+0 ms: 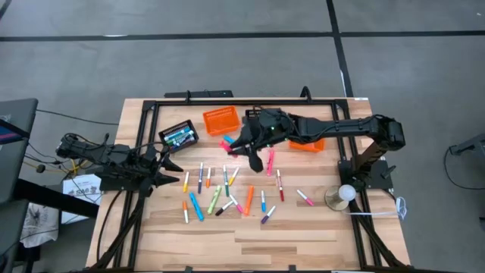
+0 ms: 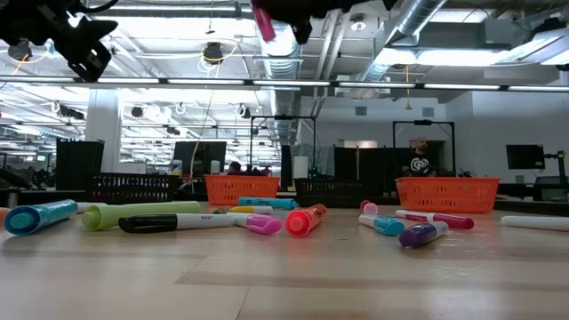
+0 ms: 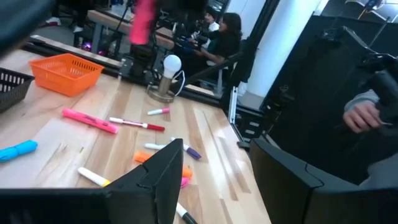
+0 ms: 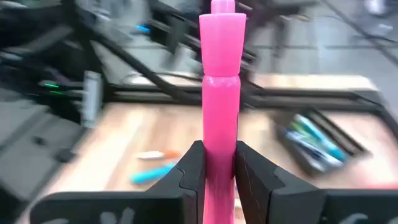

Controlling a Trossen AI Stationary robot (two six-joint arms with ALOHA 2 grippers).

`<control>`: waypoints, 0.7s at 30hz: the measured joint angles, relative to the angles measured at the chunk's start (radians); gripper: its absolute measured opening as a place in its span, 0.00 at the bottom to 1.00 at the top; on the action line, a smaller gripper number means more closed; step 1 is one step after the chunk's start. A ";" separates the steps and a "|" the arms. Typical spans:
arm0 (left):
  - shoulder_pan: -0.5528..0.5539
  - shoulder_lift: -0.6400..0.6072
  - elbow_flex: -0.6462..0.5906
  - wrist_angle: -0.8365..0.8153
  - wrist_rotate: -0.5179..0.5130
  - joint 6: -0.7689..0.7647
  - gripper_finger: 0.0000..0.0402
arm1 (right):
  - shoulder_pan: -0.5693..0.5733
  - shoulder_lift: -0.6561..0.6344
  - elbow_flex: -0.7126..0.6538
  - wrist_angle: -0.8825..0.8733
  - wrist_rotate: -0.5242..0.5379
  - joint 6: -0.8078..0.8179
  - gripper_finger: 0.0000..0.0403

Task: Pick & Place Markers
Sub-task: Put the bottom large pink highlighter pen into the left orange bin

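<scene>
Markers lie close by on the wooden table, spread out in many colors. On the left side, the left gripper hangs over the table edge with its fingers apart and nothing in them. Next comes a black basket with markers inside, then an orange basket. Farther right, the right gripper pinches a pink marker up in the air, near the orange basket.

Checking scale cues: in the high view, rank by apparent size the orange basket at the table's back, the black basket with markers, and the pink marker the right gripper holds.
1. Orange basket.
2. Black basket, slightly smaller; close call.
3. Pink marker, mostly hidden.
</scene>
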 joint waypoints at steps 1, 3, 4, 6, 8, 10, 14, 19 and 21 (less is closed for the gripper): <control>0.000 0.000 0.000 0.000 0.000 0.000 0.46 | -0.011 0.000 0.000 -0.017 0.030 -0.003 0.13; 0.000 0.000 0.000 0.000 -0.002 0.003 0.46 | -0.037 0.000 0.000 -0.039 0.070 -0.019 0.13; 0.000 0.000 0.000 0.000 -0.001 0.007 0.46 | -0.049 0.000 0.000 -0.042 0.086 -0.026 0.13; 0.000 0.000 0.000 0.000 -0.002 0.015 0.46 | -0.077 0.012 0.001 -0.029 0.101 -0.027 0.13; 0.000 0.000 0.000 0.000 -0.002 0.015 0.46 | -0.103 0.022 0.000 -0.024 0.109 -0.027 0.13; 0.000 0.000 0.000 0.000 -0.002 0.016 0.46 | -0.125 0.047 0.009 0.012 0.109 -0.028 0.13; 0.000 -0.001 0.000 0.002 -0.002 0.019 0.46 | -0.142 0.148 0.101 -0.048 0.108 -0.051 0.13; 0.000 0.000 0.000 0.001 -0.002 0.015 0.46 | -0.167 0.326 0.334 -0.284 0.112 -0.138 0.13; 0.000 0.000 0.000 0.001 -0.002 0.010 0.46 | -0.186 0.400 0.425 -0.391 0.112 -0.176 0.13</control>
